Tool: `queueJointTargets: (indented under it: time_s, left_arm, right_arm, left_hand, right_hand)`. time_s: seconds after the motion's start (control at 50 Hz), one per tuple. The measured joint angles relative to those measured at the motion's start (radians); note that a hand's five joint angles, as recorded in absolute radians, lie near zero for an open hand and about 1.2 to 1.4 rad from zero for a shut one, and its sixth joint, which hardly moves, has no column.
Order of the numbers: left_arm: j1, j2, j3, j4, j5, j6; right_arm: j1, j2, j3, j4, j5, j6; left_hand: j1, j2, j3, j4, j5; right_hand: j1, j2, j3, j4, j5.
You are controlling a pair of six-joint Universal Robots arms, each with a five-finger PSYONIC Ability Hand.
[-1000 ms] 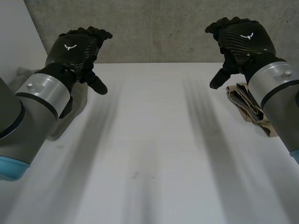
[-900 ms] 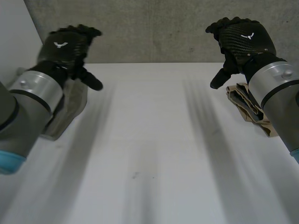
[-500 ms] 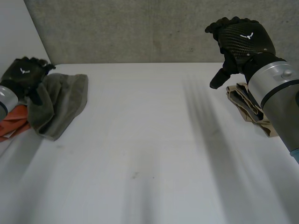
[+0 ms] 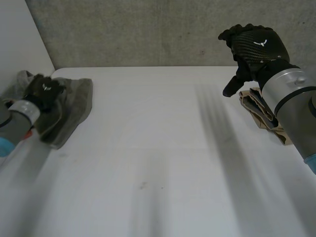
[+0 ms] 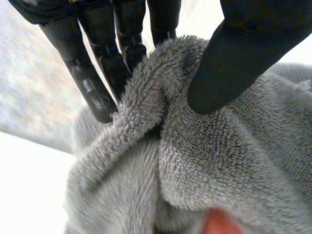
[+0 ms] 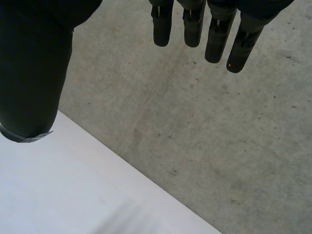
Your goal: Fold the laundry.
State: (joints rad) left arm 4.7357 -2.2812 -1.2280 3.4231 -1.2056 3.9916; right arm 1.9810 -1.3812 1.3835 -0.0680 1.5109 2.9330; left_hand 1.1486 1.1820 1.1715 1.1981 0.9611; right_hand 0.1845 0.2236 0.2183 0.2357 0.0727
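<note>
Left hand point(image 4: 45, 90) pinches a fold of grey towel point(image 4: 74, 106) at the white table's point(image 4: 158, 163) left edge. Right hand point(image 4: 256, 49) hangs spread above its right edge, where a folded beige cloth point(image 4: 259, 111) lies.

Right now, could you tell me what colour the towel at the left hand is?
The towel is plain grey, clearest in the left wrist view.

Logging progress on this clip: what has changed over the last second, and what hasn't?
The left hand dropped and swung out to the grey towel, pinching a fold of it between thumb and fingers. The right hand stayed raised and open near the folded beige cloth, which did not move.
</note>
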Motion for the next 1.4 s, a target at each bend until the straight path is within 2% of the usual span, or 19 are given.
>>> queueJointTargets:
  time_s: [0.08, 0.24, 0.32, 0.38, 0.4, 0.42, 0.46, 0.48, 0.5, 0.56, 0.68, 0.84, 0.96, 1.06, 1.1, 1.14, 1.18, 1.4]
  left_arm:
    - [-0.105, 0.109, -0.035, 0.019, -0.057, -0.163]
    - [-0.380, 0.327, -0.062, 0.020, -0.185, -0.666]
    - [-0.480, 0.346, -0.053, 0.020, -0.217, -0.808]
    - [-0.552, 0.297, -0.034, 0.015, -0.224, -0.850]
    - [-0.565, 0.283, -0.030, 0.012, -0.224, -0.854]
    - [-0.587, 0.257, -0.023, 0.005, -0.224, -0.858]
    - [-0.612, 0.223, -0.016, -0.008, -0.223, -0.860]
    - [-0.645, 0.178, -0.007, -0.031, -0.222, -0.858]
    - [-0.655, 0.164, -0.004, -0.041, -0.222, -0.856]
    - [-0.680, 0.126, 0.000, -0.085, -0.223, -0.851]
    - [-0.653, 0.159, -0.037, -0.158, -0.237, -0.846]
    - [-0.508, 0.306, -0.192, -0.197, -0.274, -0.830]
    - [-0.425, 0.328, -0.238, -0.198, -0.272, -0.785]
    - [-0.348, 0.257, -0.211, -0.198, -0.245, -0.632]
    - [-0.334, 0.214, -0.183, -0.199, -0.224, -0.570]
    - [-0.331, 0.204, -0.175, -0.199, -0.217, -0.557]
    - [-0.320, 0.122, -0.108, -0.200, -0.171, -0.480]
    - [-0.355, -0.075, 0.063, -0.197, -0.118, -0.438]
  right_arm:
    - [-0.017, 0.006, -0.013, 0.004, 0.000, 0.000]
    - [-0.066, 0.011, -0.057, 0.052, 0.004, 0.003]
    - [-0.080, 0.012, -0.067, 0.066, 0.006, 0.004]
    - [-0.084, 0.012, -0.068, 0.070, 0.006, 0.005]
    - [-0.085, 0.012, -0.069, 0.071, 0.006, 0.005]
    - [-0.085, 0.012, -0.068, 0.071, 0.006, 0.005]
    - [-0.086, 0.012, -0.068, 0.071, 0.006, 0.005]
    - [-0.086, 0.013, -0.068, 0.071, 0.006, 0.005]
    - [-0.085, 0.014, -0.067, 0.071, 0.006, 0.005]
    - [-0.085, 0.021, -0.067, 0.071, 0.005, 0.003]
    - [-0.082, 0.052, -0.073, 0.099, 0.000, -0.011]
    - [-0.068, 0.154, -0.112, 0.230, -0.016, -0.082]
    - [-0.055, 0.227, -0.132, 0.305, -0.024, -0.103]
    - [-0.005, 0.307, -0.130, 0.316, -0.037, -0.087]
    - [0.015, 0.336, -0.127, 0.300, -0.039, -0.074]
    - [0.017, 0.340, -0.127, 0.297, -0.039, -0.072]
    - [0.042, 0.391, -0.122, 0.250, -0.038, -0.047]
    - [0.067, 0.449, -0.109, 0.204, -0.022, -0.030]
  left_hand:
    - [0.000, 0.001, 0.000, 0.000, 0.000]
    - [0.000, 0.013, 0.015, 0.000, 0.000]
    - [0.000, 0.016, 0.019, 0.003, 0.000]
    - [-0.043, -0.065, -0.056, -0.080, -0.026]
    - [-0.117, -0.152, -0.142, -0.168, -0.105]
    - [-0.370, -0.379, -0.365, -0.372, -0.304]
    - [-0.446, -0.444, -0.408, -0.437, -0.369]
    - [-0.821, -0.759, -0.738, -0.776, -0.703]
    - [-0.943, -0.919, -0.902, -0.939, -0.872]
    - [-0.946, -0.959, -0.941, -0.978, -0.914]
    - [-0.946, -0.959, -0.941, -0.978, -0.914]
    - [-0.942, -0.952, -0.938, -0.971, -0.909]
    - [-0.815, -0.858, -0.850, -0.872, -0.806]
    - [-0.701, -0.736, -0.728, -0.752, -0.686]
    - [-0.701, -0.736, -0.728, -0.752, -0.686]
    - [-0.668, -0.707, -0.696, -0.718, -0.654]
    - [-0.644, -0.678, -0.668, -0.690, -0.626]
    - [-0.640, -0.667, -0.656, -0.681, -0.613]
  right_hand:
    - [0.000, 0.000, 0.000, 0.000, 0.000]
    - [0.000, 0.000, 0.000, 0.000, 0.000]
    - [0.000, 0.000, 0.000, 0.000, 0.000]
    - [0.000, 0.000, 0.000, 0.000, 0.000]
    - [0.000, 0.000, 0.000, 0.000, 0.000]
    - [0.000, 0.000, 0.000, 0.000, 0.000]
    - [0.000, 0.000, 0.000, 0.000, 0.000]
    - [0.000, 0.000, 0.000, 0.000, 0.000]
    - [0.000, 0.000, 0.000, 0.000, 0.000]
    - [0.000, 0.000, 0.000, 0.000, 0.000]
    - [0.000, 0.000, 0.000, 0.000, 0.000]
    - [0.000, 0.000, 0.000, 0.000, 0.000]
    - [0.000, 0.000, 0.000, 0.000, 0.000]
    - [0.000, 0.000, 0.000, 0.000, 0.000]
    - [0.000, 0.000, 0.000, 0.000, 0.000]
    - [0.000, 0.000, 0.000, 0.000, 0.000]
    - [0.000, 0.000, 0.000, 0.000, 0.000]
    - [0.000, 0.000, 0.000, 0.000, 0.000]
